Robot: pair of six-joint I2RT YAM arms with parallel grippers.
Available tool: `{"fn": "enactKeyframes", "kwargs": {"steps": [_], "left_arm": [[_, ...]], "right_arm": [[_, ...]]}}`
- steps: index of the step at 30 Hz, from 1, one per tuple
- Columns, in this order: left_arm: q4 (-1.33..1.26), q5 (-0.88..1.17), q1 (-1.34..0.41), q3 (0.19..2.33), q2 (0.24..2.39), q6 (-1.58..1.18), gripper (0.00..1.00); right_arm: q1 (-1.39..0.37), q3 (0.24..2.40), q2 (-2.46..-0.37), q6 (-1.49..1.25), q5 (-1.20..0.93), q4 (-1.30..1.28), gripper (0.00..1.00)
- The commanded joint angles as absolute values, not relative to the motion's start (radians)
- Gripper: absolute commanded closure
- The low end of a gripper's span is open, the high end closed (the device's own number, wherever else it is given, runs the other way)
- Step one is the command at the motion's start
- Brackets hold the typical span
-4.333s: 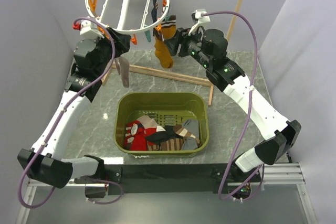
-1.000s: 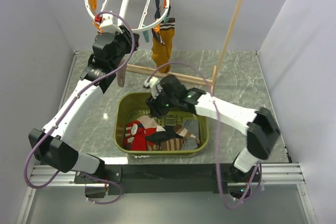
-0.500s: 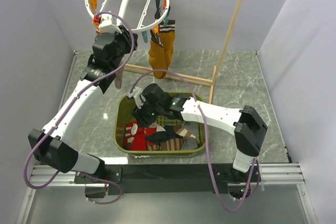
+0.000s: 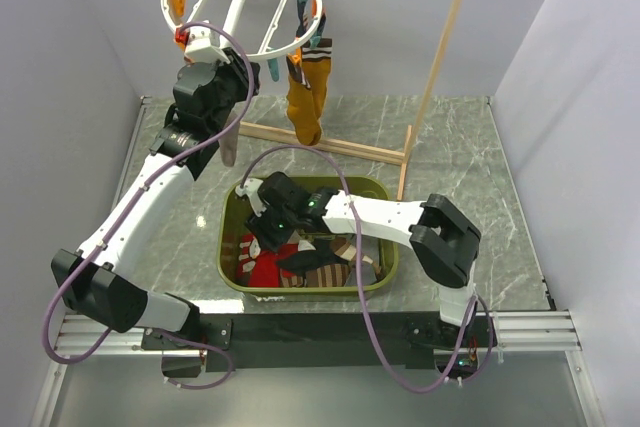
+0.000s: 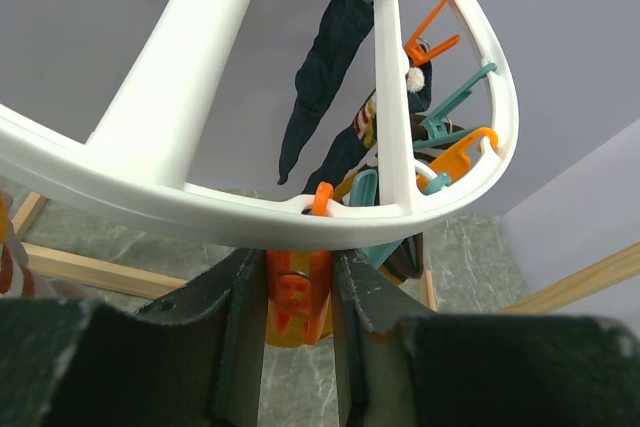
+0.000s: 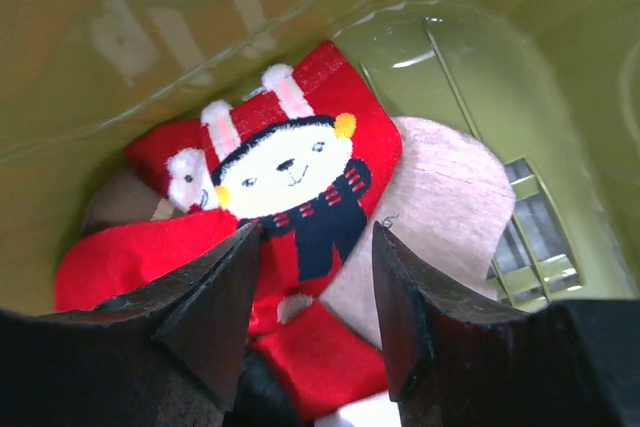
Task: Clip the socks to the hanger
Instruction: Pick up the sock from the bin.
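The white ring hanger (image 4: 265, 53) hangs from the rack rod; in the left wrist view its rim (image 5: 150, 182) crosses just above my fingers. My left gripper (image 4: 243, 75) is shut on an orange clip (image 5: 297, 292) under the rim. A mustard sock (image 4: 305, 97) and a dark navy sock (image 5: 320, 77) hang from clips. A grey-taupe sock (image 4: 229, 150) hangs beside the left arm. My right gripper (image 4: 262, 240) is open inside the basket, just above a red sock (image 6: 290, 167) with a white figure, its jaws either side of it. The red sock also shows in the top view (image 4: 262, 267).
The olive green basket (image 4: 390, 237) holds several more socks, among them a brown striped one (image 4: 335, 265) and a pale pink one (image 6: 440, 197). The wooden-framed rack (image 4: 440, 47) stands behind it. Grey walls close in on both sides.
My right arm has come down from the hanger into the basket and moved left over the red sock. My left gripper stayed at the ring's rim.
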State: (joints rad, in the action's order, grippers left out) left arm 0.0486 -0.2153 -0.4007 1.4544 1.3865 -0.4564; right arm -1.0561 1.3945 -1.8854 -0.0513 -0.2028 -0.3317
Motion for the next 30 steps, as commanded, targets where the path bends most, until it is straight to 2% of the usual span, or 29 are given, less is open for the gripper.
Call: {"fn": "enactKeyframes", "kwargs": {"steps": [1, 2, 4, 6, 7, 8, 9, 11, 14, 24, 30], "left_arm": [[-0.026, -0.238, -0.399, 1.474, 1.355, -0.437, 0.83], [-0.026, -0.239, -0.399, 1.474, 1.355, -0.433, 0.83], [-0.029, -0.245, -0.399, 1.468, 1.355, -0.431, 0.83], [-0.026, -0.245, -0.399, 1.466, 1.355, -0.430, 0.83], [-0.026, -0.244, -0.399, 1.465, 1.350, -0.428, 0.83], [-0.026, -0.244, -0.399, 1.465, 1.348, -0.423, 0.83], [-0.026, -0.247, -0.399, 1.463, 1.345, -0.423, 0.82], [-0.028, -0.252, -0.396, 1.463, 1.344, -0.419, 0.82], [-0.034, -0.247, -0.393, 1.470, 1.342, -0.419, 0.82], [-0.055, -0.233, -0.391, 1.457, 1.338, -0.428, 0.83], [-0.048, -0.227, -0.391, 1.451, 1.324, -0.436, 0.83]], "right_arm": [[-1.060, 1.434, -1.888, -0.077, -0.202, -0.316, 0.45], [-1.061, 1.428, -1.887, -0.078, -0.202, -0.311, 0.45], [-1.063, 1.422, -1.887, -0.083, -0.198, -0.313, 0.54], [-1.068, 1.417, -1.885, -0.083, -0.196, -0.318, 0.67], [-1.068, 1.413, -1.875, -0.086, -0.195, -0.316, 0.79], [-1.068, 1.398, -1.870, -0.090, -0.196, -0.301, 0.83], [-1.068, 1.387, -1.855, -0.098, -0.202, -0.292, 0.92], [-1.066, 1.359, -1.836, -0.112, -0.212, -0.281, 1.00], [-1.066, 1.327, -1.775, -0.113, -0.175, -0.294, 1.00], [-0.985, 1.135, -1.379, -0.147, -0.031, -0.221, 1.00], [-0.945, 1.059, -1.298, -0.178, -0.031, -0.164, 1.00]]}}
